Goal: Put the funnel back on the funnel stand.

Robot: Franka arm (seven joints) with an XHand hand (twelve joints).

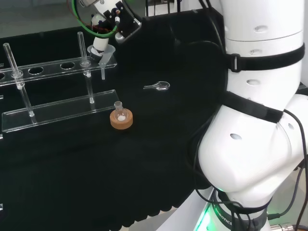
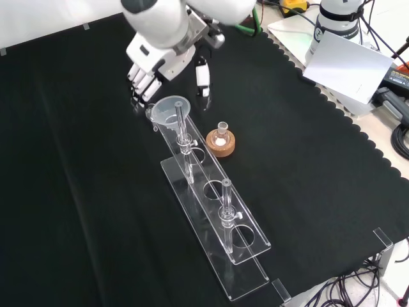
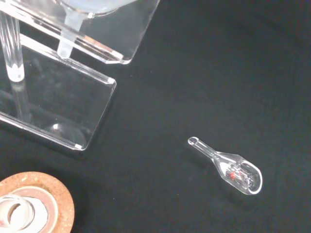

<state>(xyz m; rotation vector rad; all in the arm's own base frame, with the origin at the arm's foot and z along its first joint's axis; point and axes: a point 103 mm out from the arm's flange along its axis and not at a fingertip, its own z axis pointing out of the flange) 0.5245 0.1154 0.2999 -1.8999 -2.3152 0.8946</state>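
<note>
The clear plastic funnel (image 2: 169, 107) sits in the end hole of the clear acrylic funnel stand (image 2: 246, 246), and its stem (image 1: 103, 72) hangs below the top plate. In the wrist view the stem (image 3: 67, 36) points down toward the stand's base plate (image 3: 58, 104). The black and white hand (image 2: 161, 61) hovers just above the funnel, open. Its fingers (image 2: 137, 82) and thumb (image 2: 202, 78) are spread to either side of the rim. In the head view a white finger (image 1: 99, 45) lies close beside the funnel's bowl (image 1: 108, 53); I cannot tell whether it touches.
A cork ring (image 2: 220, 141) holding a small round flask stands next to the stand, also in the head view (image 1: 121, 118). A small glass vessel (image 1: 158, 86) lies on the cloth to the right; the vessel (image 3: 229, 168) is near in the wrist view. Upright rods (image 2: 225, 208) rise from the stand.
</note>
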